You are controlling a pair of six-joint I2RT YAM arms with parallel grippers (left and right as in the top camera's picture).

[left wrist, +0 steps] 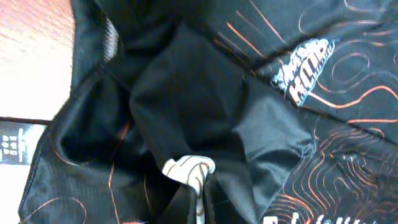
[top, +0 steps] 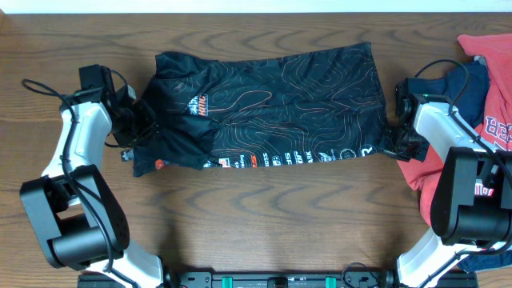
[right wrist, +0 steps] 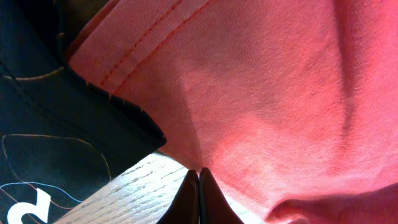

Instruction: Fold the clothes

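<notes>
Overhead, the black jersey point(top: 272, 104) with thin orange contour lines lies stretched sideways across the middle of the wooden counter point(top: 264, 224). A row of small white logos runs along its 6 o'clock edge. At the 3 o'clock edge of the counter sits a heap with a red T-shirt point(top: 416, 172) and, just toward 12 o'clock from it, a navy T-shirt point(top: 468, 88).

The left tool point(top: 144, 128) sits at the jersey's 9 o'clock end, where the cloth is rumpled and bunched. In the left wrist view its fingers are clenched on a fold of the jersey. A pale scrap shows just above the tips, and what it is cannot be told. The chest logo point(left wrist: 308, 71) lies toward 2 o'clock from the grip, and a white tag point(left wrist: 12, 143) lies on the counter at 9 o'clock.

The right tool point(right wrist: 199, 196) is clenched with nothing visible between its fingers. It sits low over bare wood in the gap between the jersey's corner at 9 o'clock and the red T-shirt, which fills the view from 12 to 4 o'clock.
</notes>
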